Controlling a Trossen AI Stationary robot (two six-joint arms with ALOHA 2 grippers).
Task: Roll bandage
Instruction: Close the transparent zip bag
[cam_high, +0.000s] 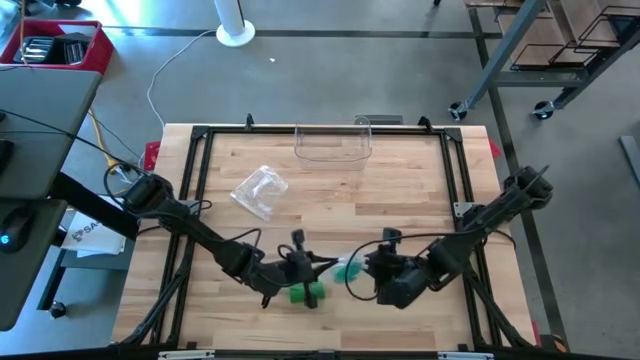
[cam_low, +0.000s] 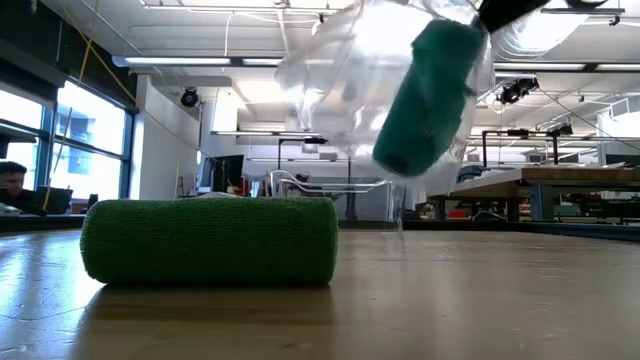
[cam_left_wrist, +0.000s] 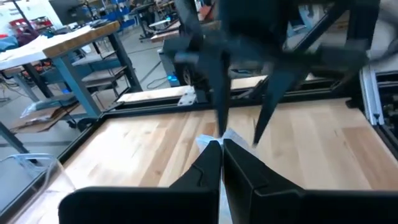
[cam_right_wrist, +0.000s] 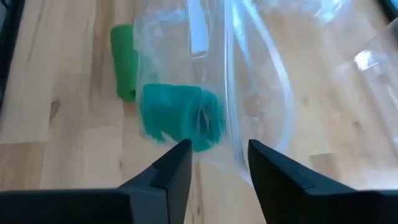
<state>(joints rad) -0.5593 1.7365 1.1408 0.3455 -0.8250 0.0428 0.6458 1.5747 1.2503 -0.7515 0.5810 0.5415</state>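
Both arms meet at the near-centre of the wooden table (cam_high: 400, 190). Left gripper (cam_left_wrist: 221, 152) has its fingers pressed together on the edge of a clear plastic bag (cam_right_wrist: 261, 81), holding it up off the table. Inside the bag sits a teal-green bandage roll (cam_right_wrist: 180, 118), hanging tilted above the surface in the low view (cam_low: 430, 95). Right gripper (cam_right_wrist: 217, 155) faces the left one from just beside it, fingers parted with a gap between them, the bag film right in front of the tips; cannot tell if the fingers touch the film. A second green bandage roll (cam_low: 210, 240) lies on its side flat on the table, just beside the left gripper in the high view (cam_high: 305, 293), outside the bag. Farther back on the table lies another crumpled clear bag (cam_high: 260, 190), well apart from the arms, and a clear plastic container (cam_high: 333, 143) stands at the far edge. A person (cam_low: 12, 185) sits in the room behind, seen at the low view's edge
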